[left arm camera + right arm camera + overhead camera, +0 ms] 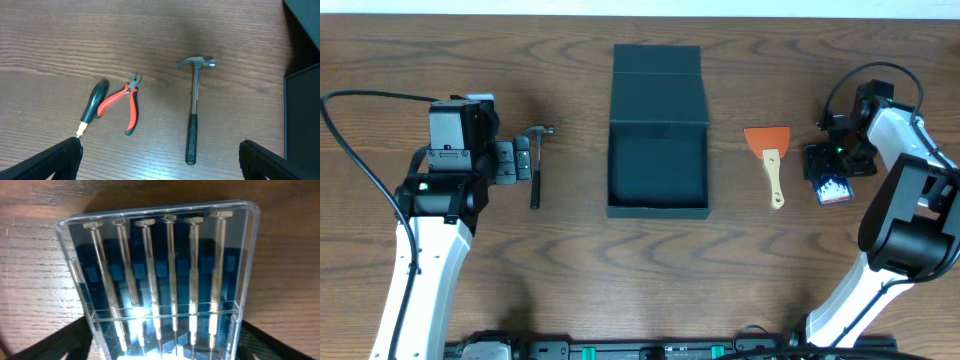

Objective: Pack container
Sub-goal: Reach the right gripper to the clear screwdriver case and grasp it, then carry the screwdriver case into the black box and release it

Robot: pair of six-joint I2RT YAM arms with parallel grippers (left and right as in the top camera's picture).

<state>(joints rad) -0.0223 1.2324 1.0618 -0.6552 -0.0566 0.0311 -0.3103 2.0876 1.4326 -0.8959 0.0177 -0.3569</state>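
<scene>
The table [570, 270] is laid out with tools on both flanks of the container [657, 165]. The container is set open at the centre, its hinged lid [657, 70] folded back toward 12 o'clock so that the cavity can be reached from above. The cavity is seen to be bare, so packing is judged not yet begun. One arm is stationed at 9 o'clock of the box and the other at 3 o'clock, presumably so that each side's tools can be served without crossing.

The left gripper [160, 145] is held over the table with its jaws spread wide and nothing between them. The hammer [192, 115] is framed just ahead of the gap, head toward 12 o'clock. At 3 o'clock of the container the scraper [770, 160] is laid, orange blade toward 12 o'clock. Further out the small blue case of bits [160, 265] is straddled by the right gripper [165, 330]. It is pinched between the jaws, not merely flanked.

The red-handled pliers [122, 100] and, beyond them at 9 o'clock of the hammer, the black-handled screwdriver [95, 102] are shown only by the left wrist view, being hidden overhead beneath the arm. Six bits under a clear cover are resolved only by the right wrist view. The scraper and the whole container are given by the overhead view alone.
</scene>
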